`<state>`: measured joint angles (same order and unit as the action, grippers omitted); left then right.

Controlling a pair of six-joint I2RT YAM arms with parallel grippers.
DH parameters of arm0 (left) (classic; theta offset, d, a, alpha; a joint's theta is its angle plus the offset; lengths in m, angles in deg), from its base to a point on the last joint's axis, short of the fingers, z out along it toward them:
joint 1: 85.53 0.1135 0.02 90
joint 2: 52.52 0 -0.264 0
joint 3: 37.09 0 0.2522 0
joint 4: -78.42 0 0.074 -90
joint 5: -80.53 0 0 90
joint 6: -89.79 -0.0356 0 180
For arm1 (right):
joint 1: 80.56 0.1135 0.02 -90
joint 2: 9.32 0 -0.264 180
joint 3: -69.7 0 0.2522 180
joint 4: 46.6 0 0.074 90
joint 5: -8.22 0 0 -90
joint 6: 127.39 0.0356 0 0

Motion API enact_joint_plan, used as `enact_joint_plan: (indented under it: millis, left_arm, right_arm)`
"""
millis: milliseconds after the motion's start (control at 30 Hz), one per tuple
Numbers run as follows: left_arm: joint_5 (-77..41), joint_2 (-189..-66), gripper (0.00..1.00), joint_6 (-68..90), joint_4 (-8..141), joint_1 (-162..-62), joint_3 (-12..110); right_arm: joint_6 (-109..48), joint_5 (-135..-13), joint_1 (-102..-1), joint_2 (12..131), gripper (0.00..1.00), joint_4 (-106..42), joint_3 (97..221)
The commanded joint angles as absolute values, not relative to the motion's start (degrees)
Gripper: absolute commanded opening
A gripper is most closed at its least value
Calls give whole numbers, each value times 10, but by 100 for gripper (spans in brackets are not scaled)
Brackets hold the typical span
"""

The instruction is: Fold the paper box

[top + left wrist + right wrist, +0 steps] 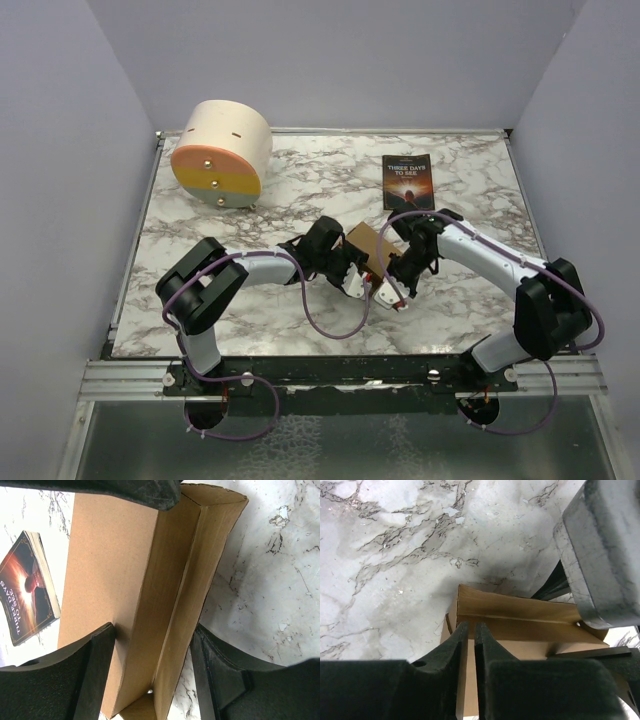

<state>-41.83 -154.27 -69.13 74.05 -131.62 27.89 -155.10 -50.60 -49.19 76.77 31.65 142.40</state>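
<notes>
Though tiny overhead, paper box (115,565) close-up between clasping left fingers (75,680), right fingers (445,680) shut at its edge.

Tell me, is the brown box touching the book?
Apart. The top view shows bare table between the paper box and the book.

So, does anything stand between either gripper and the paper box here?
Nothing visible. The left gripper straddles the paper box, apparently clamping it; the right gripper, shut, sits at its edge. The book lies apart, farther back.
</notes>
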Motion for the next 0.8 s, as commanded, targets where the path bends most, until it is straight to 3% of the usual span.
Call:
enact_joint_plan:
  millis: [0,100,200,767]
  left_arm:
    - [-417,-1575,61,-668,646,-1314,267]
    - [-418,-1575,61,-667,646,-1315,268]
    - [-418,-1575,61,-667,645,-1314,268]
    - [-422,-1581,61,-666,645,-1313,271]
  right_arm:
    - [-1752,-472,-495,749,17,339,1434]
    - [-1771,-458,-495,747,26,341,1411]
    - [-1776,-459,-495,756,28,333,1394]
    - [-1764,-445,-495,804,16,286,1386]
